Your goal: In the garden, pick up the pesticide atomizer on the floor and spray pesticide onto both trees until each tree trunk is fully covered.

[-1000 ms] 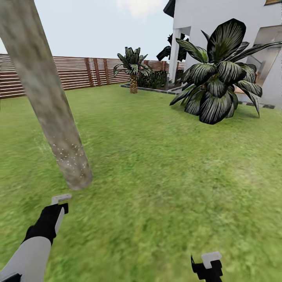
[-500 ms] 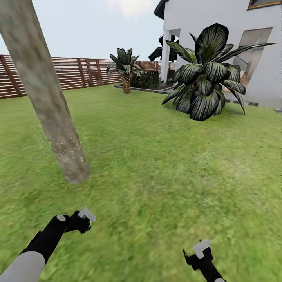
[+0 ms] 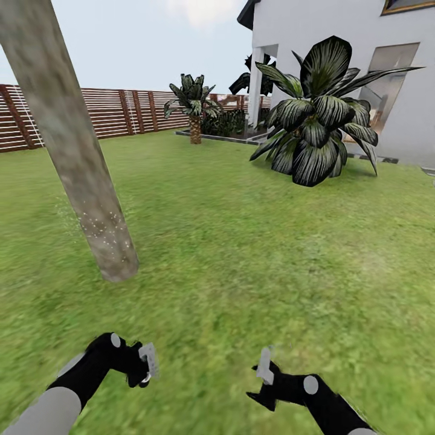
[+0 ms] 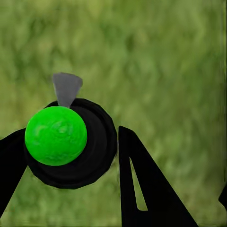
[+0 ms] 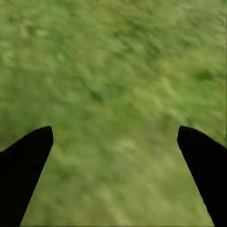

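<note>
Surroundings: lawn [image 3: 254,254] is spreading blotchy green across the head view, running back to a brown slatted fence [image 3: 115,112] and a white house [image 3: 338,36] at the right.
Tree trunk: thick mottled grey-brown column [image 3: 72,157] is leaning up and out of the head view at the left, its foot standing in the grass ahead of the left arm.
Pesticide: tiny white specks [image 3: 106,232] are dotting the lowest stretch of that trunk; the bark higher up is showing bare.
Other plants: broad dark-leaved shrub [image 3: 317,130] is standing at the right near the house; short palm [image 3: 194,109] is standing far back by the fence. Both are well apart from the arms.
Atomizer: black round body with a bright green cap [image 4: 56,135] and a grey spout is sitting between the left fingers in the left wrist view, over grass.
Left gripper: left gripper [image 3: 145,365] is hanging low at the left of the head view, turned inward; its black fingers [image 4: 146,189] are pinching the atomizer from either side.
Right gripper: right gripper [image 3: 264,370] is hanging low at the right of the head view, turned inward toward the left one; its jaws are standing spread wide, the two black fingertips [image 5: 28,156] showing far apart with blurred grass between them and nothing held.
Open room: grass between the two grippers, and from them forward to the shrub, is lying free; the trunk is the one near obstacle, ahead and to the left.
</note>
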{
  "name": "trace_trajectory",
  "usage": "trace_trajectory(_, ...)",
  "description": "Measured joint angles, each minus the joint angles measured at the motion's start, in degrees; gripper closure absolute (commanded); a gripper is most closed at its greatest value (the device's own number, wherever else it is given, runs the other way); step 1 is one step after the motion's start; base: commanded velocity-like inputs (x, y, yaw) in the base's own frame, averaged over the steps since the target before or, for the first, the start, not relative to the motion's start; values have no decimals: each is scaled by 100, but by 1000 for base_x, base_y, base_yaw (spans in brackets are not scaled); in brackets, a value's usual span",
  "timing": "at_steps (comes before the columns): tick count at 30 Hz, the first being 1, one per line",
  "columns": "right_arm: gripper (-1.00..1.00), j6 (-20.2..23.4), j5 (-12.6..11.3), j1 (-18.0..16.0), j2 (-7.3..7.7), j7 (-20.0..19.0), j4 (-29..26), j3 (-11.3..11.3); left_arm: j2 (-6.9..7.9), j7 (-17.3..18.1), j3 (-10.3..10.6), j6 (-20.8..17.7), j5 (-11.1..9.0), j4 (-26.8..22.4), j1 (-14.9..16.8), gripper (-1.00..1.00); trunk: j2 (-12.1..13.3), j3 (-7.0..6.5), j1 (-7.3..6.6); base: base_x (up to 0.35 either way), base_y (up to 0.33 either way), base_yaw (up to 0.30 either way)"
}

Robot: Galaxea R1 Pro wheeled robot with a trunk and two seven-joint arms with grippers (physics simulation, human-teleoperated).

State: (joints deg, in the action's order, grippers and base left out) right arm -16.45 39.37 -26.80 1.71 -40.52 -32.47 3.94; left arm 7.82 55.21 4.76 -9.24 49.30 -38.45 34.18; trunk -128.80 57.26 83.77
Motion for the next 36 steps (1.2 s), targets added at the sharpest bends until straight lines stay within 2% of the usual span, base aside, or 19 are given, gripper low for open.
trace_trajectory(2,100,1,-16,0,-90,-6,-3,284,-41,19,249,0,-28,7,0,100,0,0,0,0,0,0)
trace_trajectory(3,100,1,-15,0,-157,-7,-4,329,-54,24,293,1,-33,13,0,100,0,0,0,0,0,0)
trace_trajectory(5,100,0,1,-1,-356,-8,-8,392,-172,32,350,0,-16,99,0,100,0,0,0,0,0,0)
trace_trajectory(8,100,1,8,-1,-438,-10,-89,413,-287,34,382,0,13,269,0,100,0,0,0,0,0,0)
trace_trajectory(9,100,1,8,-3,-456,-13,-106,419,-322,34,465,0,11,303,0,100,0,0,0,0,0,0)
trace_trajectory(10,100,1,7,-15,-507,-150,-130,422,-361,31,674,0,-5,323,-1,100,0,0,0,0,0,0)
trace_trajectory(11,100,1,7,-38,-550,-444,-183,423,-407,28,831,0,-20,330,0,100,0,0,0,0,0,0)
trace_trajectory(13,100,9,6,-69,-593,-1000,-447,423,-517,26,974,0,-32,333,0,100,0,0,0,0,0,0)
trace_trajectory(17,100,18,15,-79,-609,-1237,-702,422,-666,32,1042,49,-2,330,0,100,0,0,0,0,0,0)
trace_trajectory(22,100,19,24,-79,-611,-1256,-718,423,-811,34,1080,420,19,329,3,100,0,0,0,0,0,0)
trace_trajectory(23,100,19,26,-79,-611,-1255,-719,420,-858,34,1160,430,16,329,5,100,0,0,0,0,0,0)
trace_trajectory(25,100,17,27,-79,-611,-1254,-721,420,-948,33,1579,443,10,327,8,100,0,0,0,0,0,0)
trace_trajectory(27,100,17,27,-79,-611,-1251,-723,419,-987,27,1735,447,-10,328,9,100,0,0,0,0,0,0)
trace_trajectory(36,100,13,27,-79,-611,-1249,-727,418,-1144,-12,1791,450,-5,329,9,100,0,0,0,0,0,0)
